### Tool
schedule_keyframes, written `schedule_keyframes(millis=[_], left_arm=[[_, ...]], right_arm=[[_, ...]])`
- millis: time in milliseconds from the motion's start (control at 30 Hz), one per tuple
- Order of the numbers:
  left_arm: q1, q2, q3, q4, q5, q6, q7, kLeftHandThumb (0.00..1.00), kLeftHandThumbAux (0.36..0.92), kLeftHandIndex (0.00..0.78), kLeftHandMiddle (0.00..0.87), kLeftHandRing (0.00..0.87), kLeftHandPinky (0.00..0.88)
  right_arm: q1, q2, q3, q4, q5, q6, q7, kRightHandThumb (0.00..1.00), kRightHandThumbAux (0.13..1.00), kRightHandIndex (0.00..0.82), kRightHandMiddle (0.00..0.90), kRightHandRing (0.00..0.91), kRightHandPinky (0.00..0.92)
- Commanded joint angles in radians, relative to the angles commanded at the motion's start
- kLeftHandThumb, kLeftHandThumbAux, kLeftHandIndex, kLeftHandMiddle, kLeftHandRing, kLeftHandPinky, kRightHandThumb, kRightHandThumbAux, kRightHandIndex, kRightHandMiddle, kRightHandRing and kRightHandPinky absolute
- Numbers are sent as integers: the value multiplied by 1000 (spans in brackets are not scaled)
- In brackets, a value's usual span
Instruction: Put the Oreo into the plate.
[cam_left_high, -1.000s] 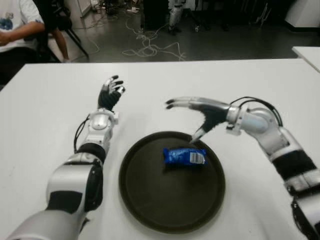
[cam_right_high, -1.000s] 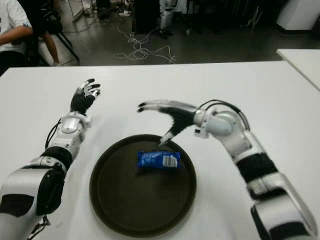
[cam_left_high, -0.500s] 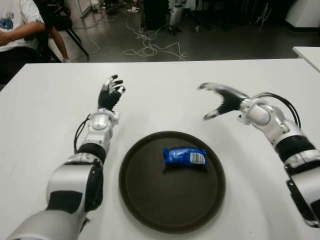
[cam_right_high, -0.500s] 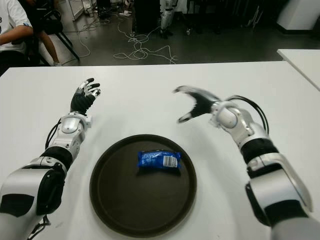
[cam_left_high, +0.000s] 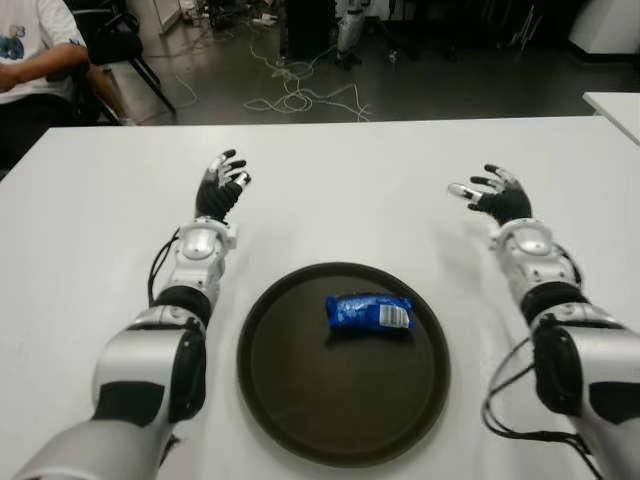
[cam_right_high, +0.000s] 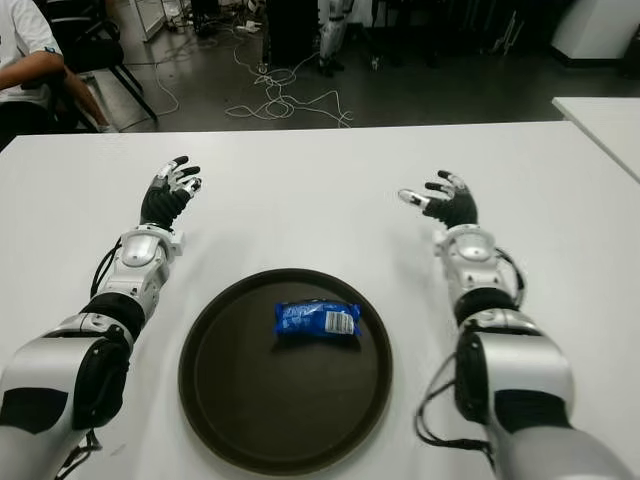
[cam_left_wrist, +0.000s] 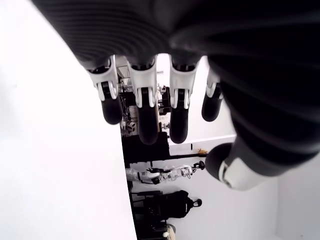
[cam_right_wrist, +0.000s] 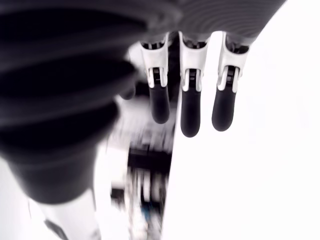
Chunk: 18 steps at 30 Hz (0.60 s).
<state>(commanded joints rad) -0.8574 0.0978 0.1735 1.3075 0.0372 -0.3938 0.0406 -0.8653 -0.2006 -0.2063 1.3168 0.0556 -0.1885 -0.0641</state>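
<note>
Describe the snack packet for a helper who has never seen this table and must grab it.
On the white table, between the robot's two arms, lies a round dark plate. The snack packet sits inside it, toward the far rim. It is the only thing in the plate: small, shiny blue, with a white patch at one end.

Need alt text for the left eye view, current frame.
A blue Oreo pack lies inside a round dark plate on a white table. The robot's left hand and right hand are open and empty, one on each side beyond the plate. A seated person shows at the far left.
</note>
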Motion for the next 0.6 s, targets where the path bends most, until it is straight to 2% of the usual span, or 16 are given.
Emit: schedule_keyframes(millis=[300, 600], left_arm=[[1, 5, -2, 0, 2, -1, -14, 96, 645, 122, 205, 169, 133], [2, 5, 1, 0, 0, -8, -24, 114, 660, 124, 206, 179, 151]], right_arm=[[15, 11, 22, 1, -43, -38, -13, 0, 825, 161, 251, 286, 348], [28, 12, 95, 7, -142, -60, -56, 0, 828, 175, 254, 284, 324]])
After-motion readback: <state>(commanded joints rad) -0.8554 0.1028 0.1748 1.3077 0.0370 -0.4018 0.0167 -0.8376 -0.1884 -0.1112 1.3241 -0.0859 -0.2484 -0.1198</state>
